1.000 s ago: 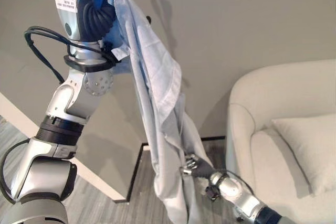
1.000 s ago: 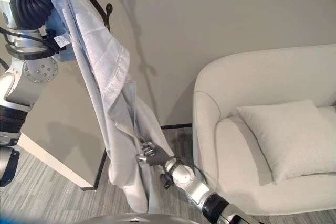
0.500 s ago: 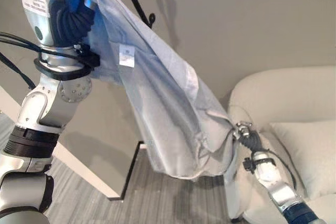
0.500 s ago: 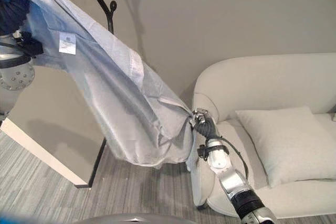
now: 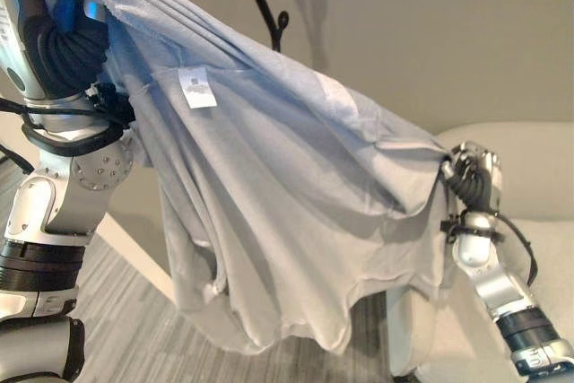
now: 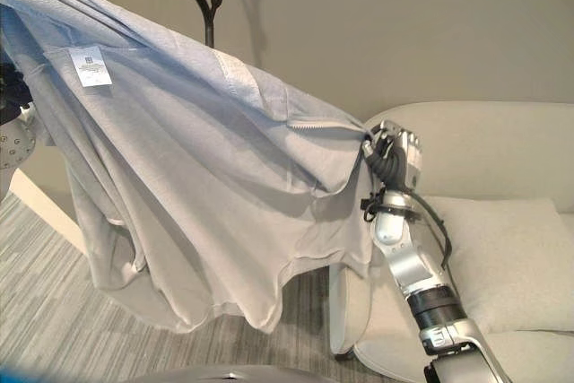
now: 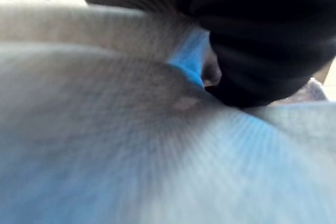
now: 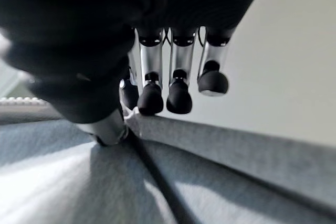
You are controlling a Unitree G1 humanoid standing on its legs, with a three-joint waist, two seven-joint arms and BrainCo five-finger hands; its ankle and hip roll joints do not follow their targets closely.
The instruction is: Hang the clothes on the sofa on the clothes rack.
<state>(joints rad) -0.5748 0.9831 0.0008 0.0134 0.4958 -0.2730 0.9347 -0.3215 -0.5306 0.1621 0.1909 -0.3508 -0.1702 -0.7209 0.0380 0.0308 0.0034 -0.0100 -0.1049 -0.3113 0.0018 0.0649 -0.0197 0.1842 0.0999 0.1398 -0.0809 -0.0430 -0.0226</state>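
One garment, pale blue-grey (image 5: 269, 213), held in the air and spread wide between both hands, clear of the floor and in front of the wall. White label (image 5: 195, 89) sewn near its upper edge, on the side facing the camera. Lower hem hangs in loose scallops above the grey plank floor (image 5: 134, 347).

Left hand (image 5: 63, 38): raised high at the garment's upper corner, dark ribbed cover showing, cloth draped over and around it. Fingers hidden under the fabric; whether they are curled or straight cannot be told, in the head views or in the left wrist view.

Right hand (image 6: 392, 152): raised at the far corner of the garment, lower than the left hand, just in front of the sofa's arm. Fingers curled, with the cloth gathered into a tight bunch at the thumb; creases radiate from that point across the fabric. In the right wrist view the dark fingertips (image 8: 178, 98) bend down close over the cloth edge.

One clothes rack, black (image 6: 208, 6): curved hooks rise behind the garment's upper edge, against the wall; lower part hidden by the cloth.

One sofa, cream (image 6: 502, 150): behind and beside the right arm, with one cushion (image 6: 511, 257) on its seat.
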